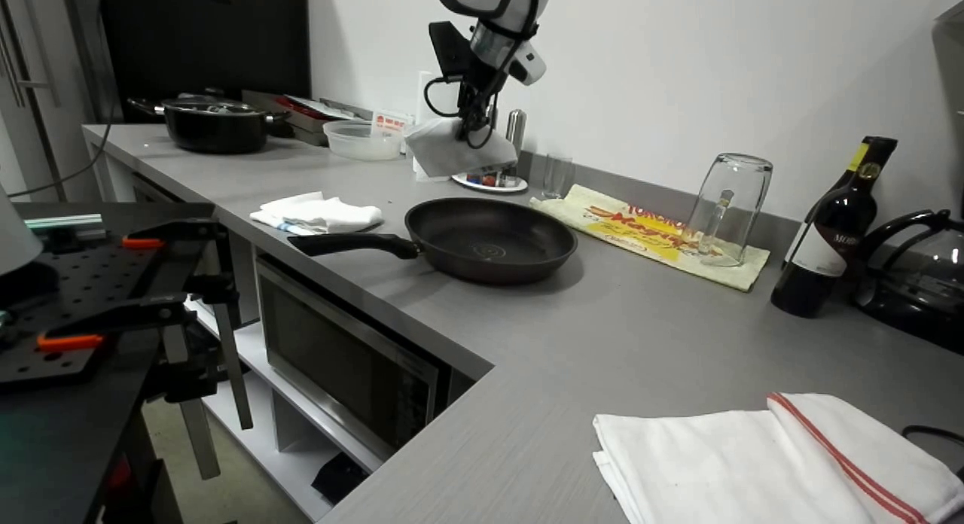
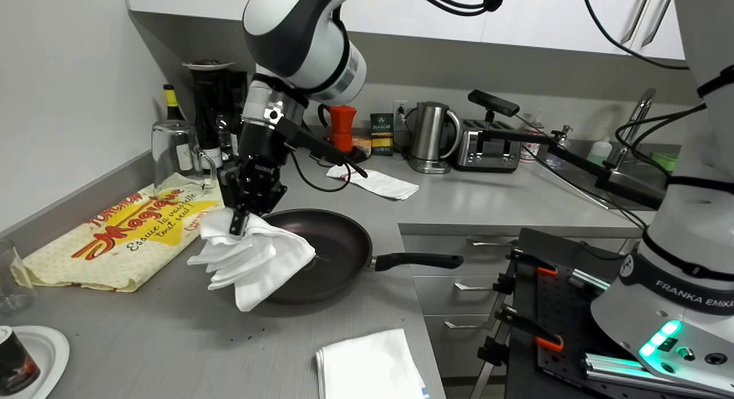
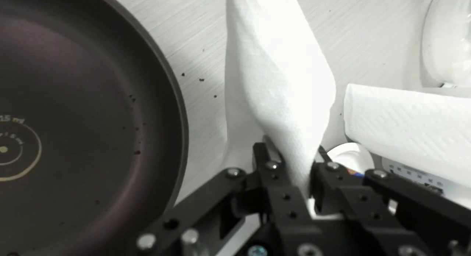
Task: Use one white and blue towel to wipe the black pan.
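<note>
Claw (image 3: 293,153) clenched on a white towel (image 2: 255,258) — jaws parted only by its folds.

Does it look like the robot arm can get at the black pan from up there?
Probably yes. The claw holds the white towel up, just to the side of the black pan, and the pan is uncovered, so nothing seems to block its way in from above.

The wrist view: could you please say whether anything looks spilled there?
Yes: small dark specks lie inside the round black pan and on the grey countertop beside it, like spilled crumbs, too small to identify.
</note>
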`<action>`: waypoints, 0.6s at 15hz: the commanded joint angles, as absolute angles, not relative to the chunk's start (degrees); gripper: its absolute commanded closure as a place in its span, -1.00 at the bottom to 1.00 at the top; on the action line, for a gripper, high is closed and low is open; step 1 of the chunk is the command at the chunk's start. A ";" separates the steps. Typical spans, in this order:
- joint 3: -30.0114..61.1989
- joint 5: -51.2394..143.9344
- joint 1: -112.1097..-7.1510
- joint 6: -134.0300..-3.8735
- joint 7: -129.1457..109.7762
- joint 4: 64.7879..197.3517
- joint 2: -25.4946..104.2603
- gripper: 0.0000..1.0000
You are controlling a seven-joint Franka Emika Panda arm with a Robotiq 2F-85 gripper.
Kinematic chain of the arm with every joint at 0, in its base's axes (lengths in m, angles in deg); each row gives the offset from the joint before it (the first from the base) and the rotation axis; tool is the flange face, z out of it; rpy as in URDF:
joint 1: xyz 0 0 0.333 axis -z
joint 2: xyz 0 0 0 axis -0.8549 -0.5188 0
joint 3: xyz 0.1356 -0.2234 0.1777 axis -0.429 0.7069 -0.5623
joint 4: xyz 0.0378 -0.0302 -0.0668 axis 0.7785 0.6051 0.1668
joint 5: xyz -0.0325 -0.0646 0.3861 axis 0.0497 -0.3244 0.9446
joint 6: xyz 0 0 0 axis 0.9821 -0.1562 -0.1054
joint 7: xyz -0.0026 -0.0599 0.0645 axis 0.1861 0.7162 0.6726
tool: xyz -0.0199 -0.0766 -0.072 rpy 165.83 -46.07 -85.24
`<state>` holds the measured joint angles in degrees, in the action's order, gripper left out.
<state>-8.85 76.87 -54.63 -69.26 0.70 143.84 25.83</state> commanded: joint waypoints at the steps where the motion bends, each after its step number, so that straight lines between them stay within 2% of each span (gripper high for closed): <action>1: -8.07 78.89 -57.77 -67.08 3.38 151.75 31.77 0.92; 9: -4.19 64.40 -71.05 -76.22 -2.69 163.26 30.68 0.92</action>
